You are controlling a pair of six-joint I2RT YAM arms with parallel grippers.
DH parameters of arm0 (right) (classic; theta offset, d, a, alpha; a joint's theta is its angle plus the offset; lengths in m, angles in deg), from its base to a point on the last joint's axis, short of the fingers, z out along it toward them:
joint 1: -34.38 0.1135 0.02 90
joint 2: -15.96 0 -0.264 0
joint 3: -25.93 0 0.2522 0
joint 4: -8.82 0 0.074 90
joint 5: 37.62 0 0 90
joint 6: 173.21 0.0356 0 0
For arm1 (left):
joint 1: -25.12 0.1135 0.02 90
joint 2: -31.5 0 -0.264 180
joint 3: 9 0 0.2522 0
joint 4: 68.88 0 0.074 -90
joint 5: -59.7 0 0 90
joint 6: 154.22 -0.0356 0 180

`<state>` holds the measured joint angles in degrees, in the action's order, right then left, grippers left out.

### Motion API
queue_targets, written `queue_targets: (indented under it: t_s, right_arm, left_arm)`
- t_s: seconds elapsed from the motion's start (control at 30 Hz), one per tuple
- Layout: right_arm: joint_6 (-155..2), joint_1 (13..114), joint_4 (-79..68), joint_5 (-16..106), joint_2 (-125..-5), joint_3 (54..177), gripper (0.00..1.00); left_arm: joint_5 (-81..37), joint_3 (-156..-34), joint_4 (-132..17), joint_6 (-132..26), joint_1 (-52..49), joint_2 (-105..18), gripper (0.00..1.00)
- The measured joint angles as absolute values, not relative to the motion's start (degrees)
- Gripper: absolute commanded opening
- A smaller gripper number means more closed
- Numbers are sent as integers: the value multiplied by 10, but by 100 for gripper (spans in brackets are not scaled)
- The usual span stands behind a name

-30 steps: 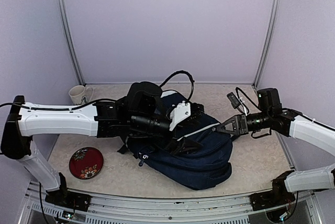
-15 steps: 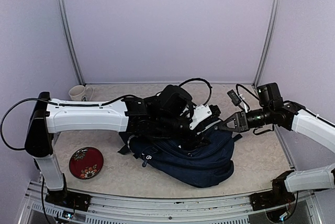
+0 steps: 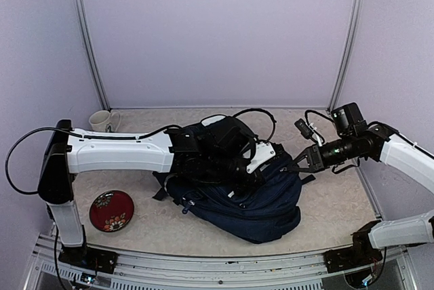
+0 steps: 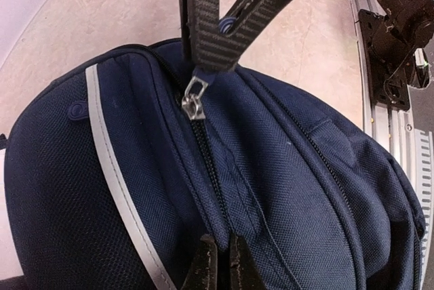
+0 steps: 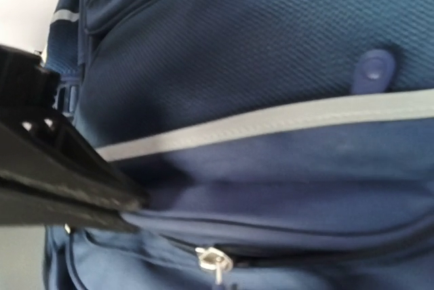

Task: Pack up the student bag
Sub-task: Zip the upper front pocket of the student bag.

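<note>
Bright, even, diffuse from above; weak shadows. Soft and blurred right around the right claw; sharp just ahead of the left claw.

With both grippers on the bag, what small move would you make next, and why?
Probably draw the right gripper along the zip, taking the pull with it. It looks shut on the pull's blue tab, and the left gripper is clamped on the bag beside the closed zip, bracing it.

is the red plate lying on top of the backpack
No, the red plate lies on the table to the left of the backpack, apart from it.
</note>
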<state>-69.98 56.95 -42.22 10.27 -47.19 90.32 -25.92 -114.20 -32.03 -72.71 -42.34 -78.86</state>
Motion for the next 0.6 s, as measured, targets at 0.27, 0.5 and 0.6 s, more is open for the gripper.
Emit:
queue_targets:
  t_s: [0.27, 0.5, 0.6]
  right_arm:
    - [-739, 552, -455, 128, -480, 931, 0]
    - [-766, 548, -463, 96, -510, 938, 0]
    - [-772, 549, -451, 57, -520, 941, 0]
  left_arm:
    - [-263, -994, -367, -792, -415, -655, 0]
    - [-228, -865, -414, -868, -409, -537, 0]
    - [-216, -824, -442, -904, -405, -494, 0]
